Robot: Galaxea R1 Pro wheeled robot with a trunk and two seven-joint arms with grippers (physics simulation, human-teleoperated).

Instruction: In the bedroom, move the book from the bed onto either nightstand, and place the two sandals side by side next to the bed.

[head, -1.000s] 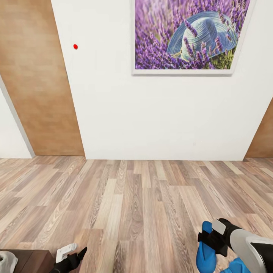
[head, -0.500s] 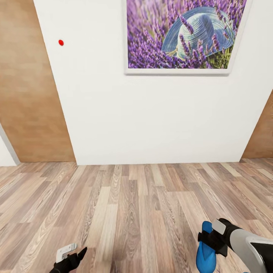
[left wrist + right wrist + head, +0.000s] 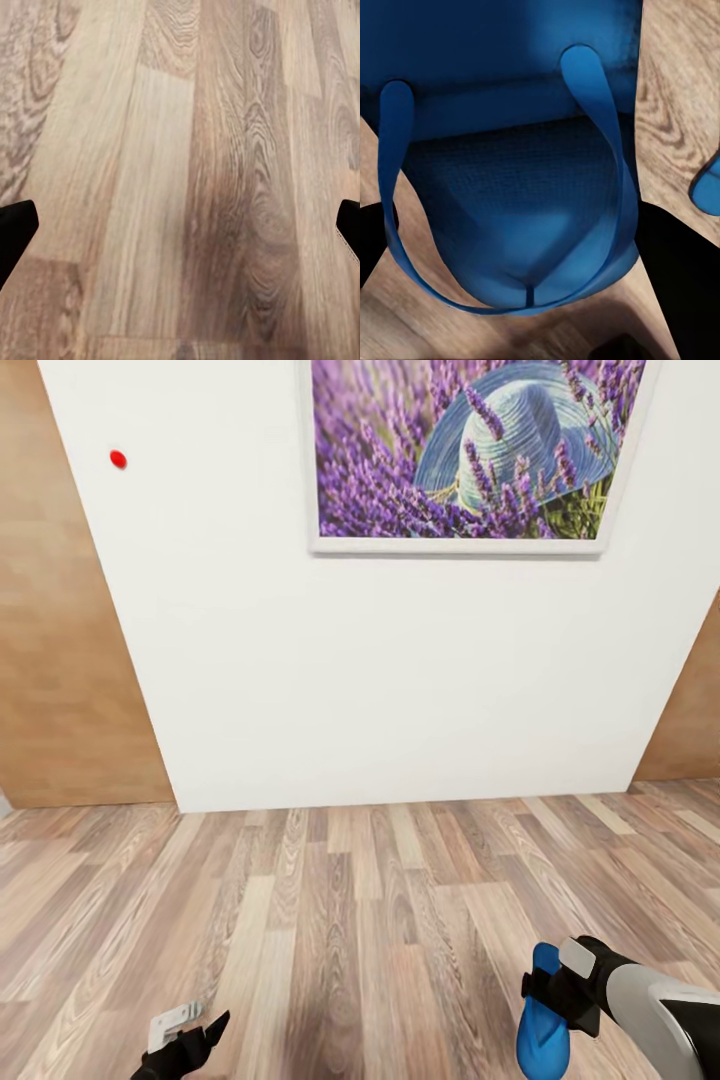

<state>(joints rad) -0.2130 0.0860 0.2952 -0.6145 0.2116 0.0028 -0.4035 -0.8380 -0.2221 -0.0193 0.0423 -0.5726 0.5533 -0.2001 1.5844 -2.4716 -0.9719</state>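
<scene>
While the head view faces a white wall [image 3: 400, 680] above a wood-plank floor [image 3: 380, 920], the right gripper [image 3: 556, 994] sits low at the right of the view, closed on a blue sandal [image 3: 542, 1015]. The sandal hangs from the gripper with its long axis running roughly away from the robot, clear of the floor as far as the angle allows judging. In the right wrist view the sandal [image 3: 521, 165] sits directly between the two dark fingers [image 3: 675, 285], its thin blue straps arching across the sole and meeting at the toe post. A second blue shape [image 3: 706, 187] shows at the edge of that view over the floor; it may be the other sandal, but too little of it shows to confirm.

The left gripper [image 3: 185, 1042] is low at the left of the head view. In the left wrist view its fingertips [image 3: 13, 232] stand wide apart at opposite edges, with nothing but bare floor [image 3: 180, 180] between them.

A framed picture [image 3: 470, 455] of lavender and a hat hangs on the wall. A small red dot [image 3: 118, 459] marks the wall to the picture's left. Wood panels [image 3: 60, 660] flank the wall on both sides.
</scene>
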